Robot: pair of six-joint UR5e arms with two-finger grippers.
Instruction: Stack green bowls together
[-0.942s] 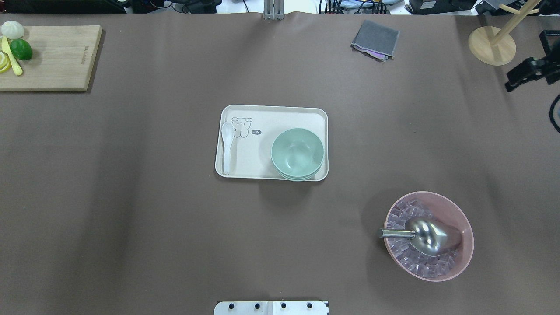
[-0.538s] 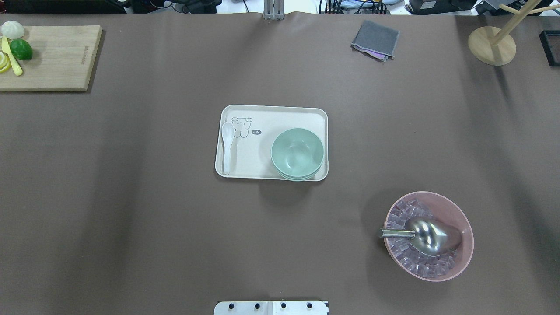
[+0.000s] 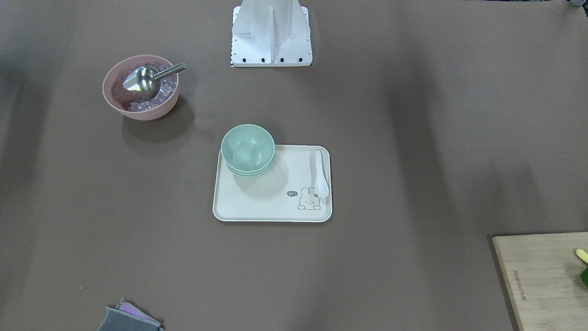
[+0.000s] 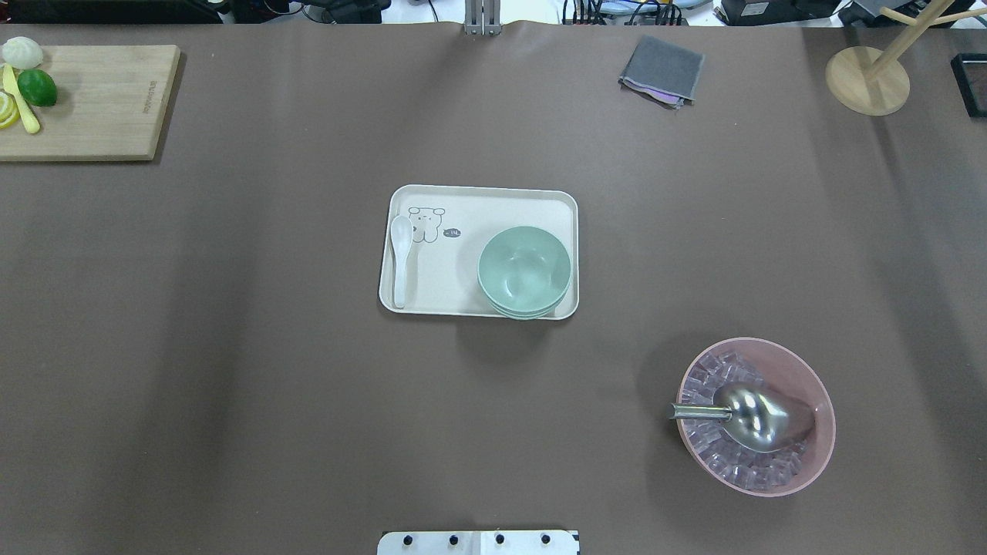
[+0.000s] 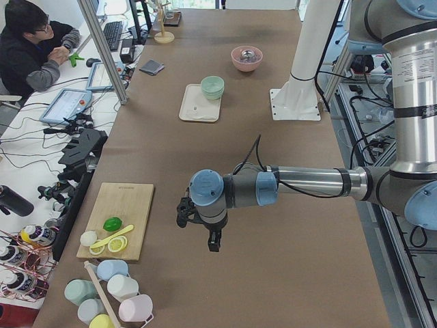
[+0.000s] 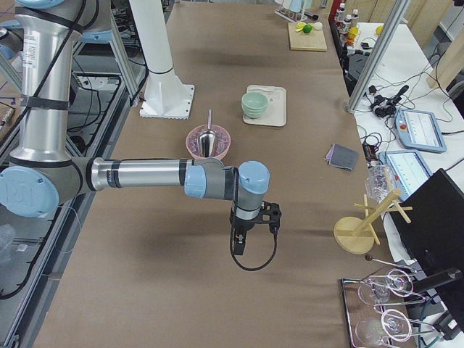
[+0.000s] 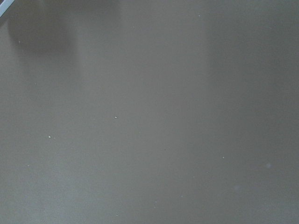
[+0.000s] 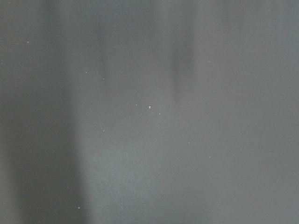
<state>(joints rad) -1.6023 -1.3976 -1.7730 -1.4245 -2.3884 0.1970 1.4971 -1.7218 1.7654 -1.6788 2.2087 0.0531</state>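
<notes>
Green bowls [image 4: 524, 270]: are sitting nested in a single stack at the centre of the overhead view, on the right part of the tray, with the lower rims showing under the top one.
Left end effector [image 5: 213, 242]: is hanging from the near arm at lower centre of the left side view, pointing down over the bare surface [image 4: 231, 385], well apart from the stack. Its fingers are wide apart.
Cutting board [image 4: 92, 100]: is lying at the upper left of the overhead view, carrying a lime [image 4: 37, 87] and yellow slices at its left end.
Tray [image 4: 493, 202]: cream and rectangular, is lying at the centre of the frame with a small cartoon drawing near its upper left corner.
White spoon [image 4: 400, 258]: is lying along the tray's left edge, apart from the stack.
Grey cloth [image 4: 661, 69]: is lying folded near the top edge, right of centre.
Pink bowl [image 4: 802, 370]: is standing at the lower right, holding clear cubes.
Metal scoop [image 4: 759, 416]: is resting in the pink bowl, its handle pointing left over the rim.
Wooden stand [image 4: 867, 81]: is standing in the upper right corner.
Right end effector [image 6: 239, 245]: is hanging from the near arm at the centre of the right side view, pointing down over bare surface. Its fingers are wide apart.
</notes>
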